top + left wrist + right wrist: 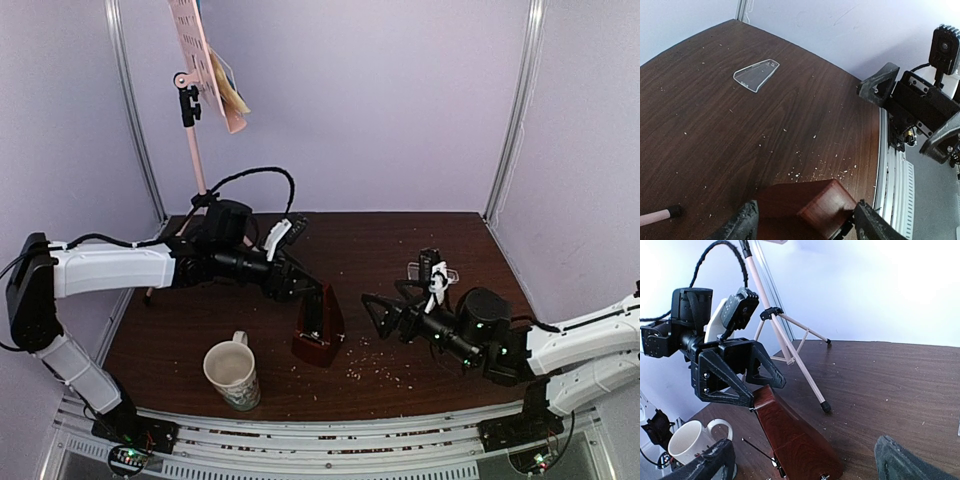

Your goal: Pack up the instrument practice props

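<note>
Between our left gripper's (807, 227) fingers stands the pyramid metronome (810, 205), straddled near its top. Whether it is clamped we cannot tell. Its clear wedge cover (756, 75) lies flat well beyond those fingers. Our right gripper (383, 312) hangs open and empty, facing it. Grasping is the step in hand, we judge — next comes our right gripper, moving in to the metronome.

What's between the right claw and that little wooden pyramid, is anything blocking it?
Nothing visible. The right claw faces the metronome with only crumb-strewn tabletop between them. The left claw straddles the metronome's top from the other side, and the mug stands beyond it, out of the path.
</note>
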You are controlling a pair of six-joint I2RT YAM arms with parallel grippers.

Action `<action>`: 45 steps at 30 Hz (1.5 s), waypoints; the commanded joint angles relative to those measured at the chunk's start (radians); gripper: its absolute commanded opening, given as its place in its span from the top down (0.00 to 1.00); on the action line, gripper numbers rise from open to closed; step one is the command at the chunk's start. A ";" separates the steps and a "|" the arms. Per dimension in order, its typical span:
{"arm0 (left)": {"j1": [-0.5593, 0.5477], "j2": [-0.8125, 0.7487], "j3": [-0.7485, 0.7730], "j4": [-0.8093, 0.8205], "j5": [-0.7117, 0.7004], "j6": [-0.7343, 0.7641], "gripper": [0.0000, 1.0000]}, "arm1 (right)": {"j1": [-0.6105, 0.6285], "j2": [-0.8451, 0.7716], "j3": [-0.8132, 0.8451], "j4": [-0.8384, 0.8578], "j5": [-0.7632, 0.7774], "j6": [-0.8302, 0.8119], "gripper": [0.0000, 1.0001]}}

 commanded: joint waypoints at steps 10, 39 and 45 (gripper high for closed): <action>0.001 -0.035 -0.023 0.068 -0.001 -0.035 0.56 | 0.004 0.329 0.204 0.091 -0.147 -0.190 0.00; 0.001 -0.040 -0.019 0.054 -0.023 -0.028 0.59 | 0.040 0.556 0.379 -0.020 0.171 -0.180 0.00; 0.000 -0.040 -0.019 0.050 -0.024 -0.025 0.60 | 0.040 0.555 0.376 -0.017 0.168 -0.177 0.00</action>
